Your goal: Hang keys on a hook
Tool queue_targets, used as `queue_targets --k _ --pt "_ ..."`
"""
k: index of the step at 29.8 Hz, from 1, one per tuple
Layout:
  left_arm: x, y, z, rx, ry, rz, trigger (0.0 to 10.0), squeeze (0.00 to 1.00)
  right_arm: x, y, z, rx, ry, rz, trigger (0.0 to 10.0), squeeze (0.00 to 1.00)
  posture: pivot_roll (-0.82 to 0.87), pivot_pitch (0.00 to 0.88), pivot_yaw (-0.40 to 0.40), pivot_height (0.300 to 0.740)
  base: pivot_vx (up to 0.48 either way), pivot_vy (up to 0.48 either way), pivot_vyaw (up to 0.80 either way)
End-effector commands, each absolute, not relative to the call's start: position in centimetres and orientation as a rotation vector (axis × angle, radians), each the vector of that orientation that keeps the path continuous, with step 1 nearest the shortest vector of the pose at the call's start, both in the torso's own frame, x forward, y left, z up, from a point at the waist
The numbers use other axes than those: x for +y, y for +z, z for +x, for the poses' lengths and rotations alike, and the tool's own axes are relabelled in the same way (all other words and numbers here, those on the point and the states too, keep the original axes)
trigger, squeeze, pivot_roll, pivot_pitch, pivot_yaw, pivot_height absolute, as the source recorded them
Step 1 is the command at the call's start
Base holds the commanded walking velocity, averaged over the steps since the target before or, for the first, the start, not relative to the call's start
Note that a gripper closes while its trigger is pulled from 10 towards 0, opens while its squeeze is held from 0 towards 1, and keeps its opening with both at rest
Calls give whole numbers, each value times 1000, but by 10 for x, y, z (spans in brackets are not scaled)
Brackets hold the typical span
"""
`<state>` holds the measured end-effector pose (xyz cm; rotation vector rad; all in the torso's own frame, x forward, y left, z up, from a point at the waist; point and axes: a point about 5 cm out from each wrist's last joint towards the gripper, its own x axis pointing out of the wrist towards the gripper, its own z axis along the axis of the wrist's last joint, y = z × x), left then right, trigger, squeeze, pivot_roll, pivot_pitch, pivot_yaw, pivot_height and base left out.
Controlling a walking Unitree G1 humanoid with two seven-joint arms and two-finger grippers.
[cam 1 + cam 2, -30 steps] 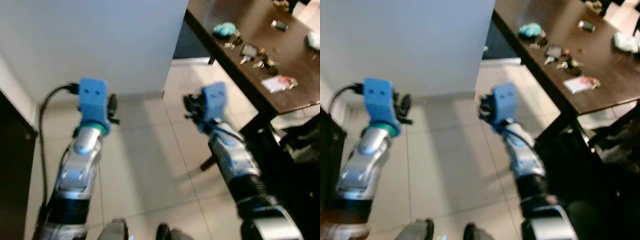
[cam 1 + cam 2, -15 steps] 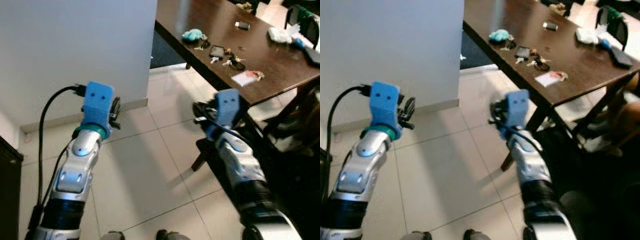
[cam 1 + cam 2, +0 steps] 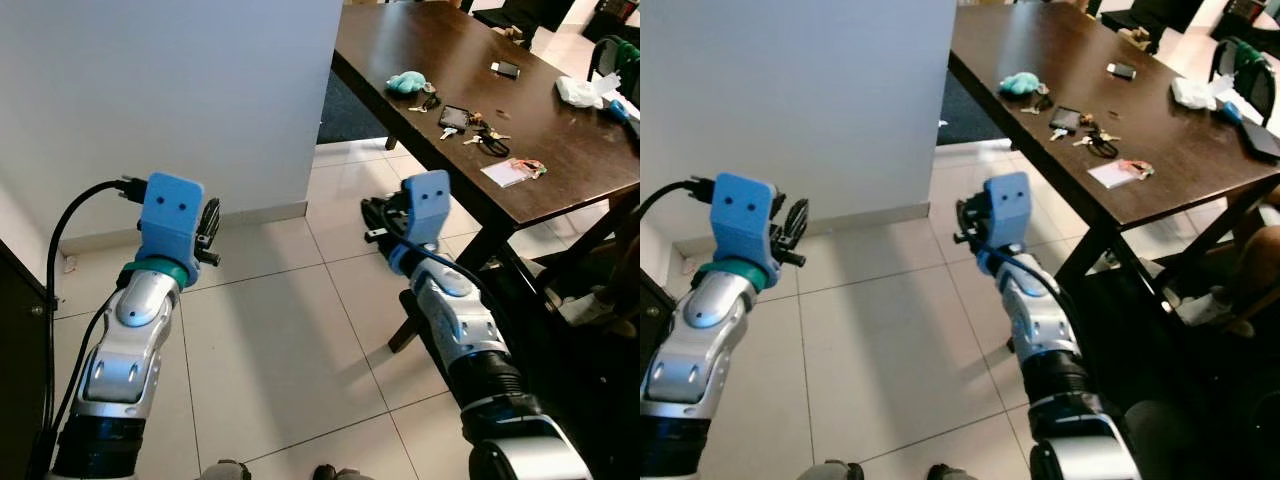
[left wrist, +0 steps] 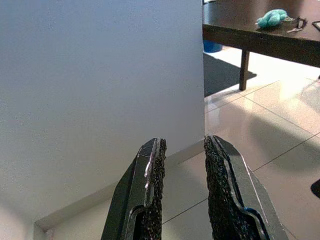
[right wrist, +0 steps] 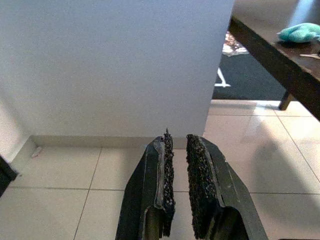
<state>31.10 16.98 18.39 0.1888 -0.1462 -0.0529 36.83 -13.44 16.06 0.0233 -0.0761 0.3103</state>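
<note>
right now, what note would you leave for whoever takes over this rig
Left hand: empty, fingers a little apart, held over the floor tiles facing the white wall.
Right hand: empty, fingers nearly closed with a thin gap, also out over the floor.
Keys: lying on the dark table to the robot's right, next to a black fob; another set lies by the teal plush.
Done: nothing picked up yet.
Left: reach the table, grasp the keys, find a hook and hang them.

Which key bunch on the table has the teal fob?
The key bunch nearest the white wall, on the dark wooden table: it lies against the fluffy teal fob. The other keys lie mid-table beside a black flat fob.
</note>
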Motion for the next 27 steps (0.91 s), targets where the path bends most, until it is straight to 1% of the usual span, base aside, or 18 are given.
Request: queue_targets --k 1,3,5,8,10,12,17,23,27 --pt "167 189 308 -174 -65 144 10000 0 -135 162 369 -92 299 23 10000 0 206 0 -2 740 0 0 0" --pt "169 194 305 -189 -55 59 10000 0 -131 165 370 -120 294 25 10000 0 212 0 -2 740 0 0 0" --pt "171 194 303 -194 -42 57 10000 0 -126 167 370 -138 298 37 10000 0 220 0 -6 740 0 0 0" --pt "175 194 298 -207 -11 86 10000 0 -111 171 367 -174 350 80 10000 0 231 0 -17 740 0 0 0" --pt "175 193 298 -212 7 110 10000 0 -106 173 366 -190 371 92 10000 0 230 0 -22 740 0 0 0" --pt "175 192 298 -215 12 121 10000 0 -105 174 365 -194 374 96 10000 0 230 0 -22 740 0 0 0" --pt "171 203 292 -297 23 147 10000 0 -109 184 367 -231 380 79 10000 0 231 0 -25 740 0 0 0" --pt "168 206 298 -294 -10 164 10000 0 -110 182 371 -226 365 97 10000 0 231 0 0 740 0 0 0" --pt "167 206 300 -292 -22 169 10000 0 -109 178 370 -216 364 103 10000 0 224 0 -12 740 0 0 0"
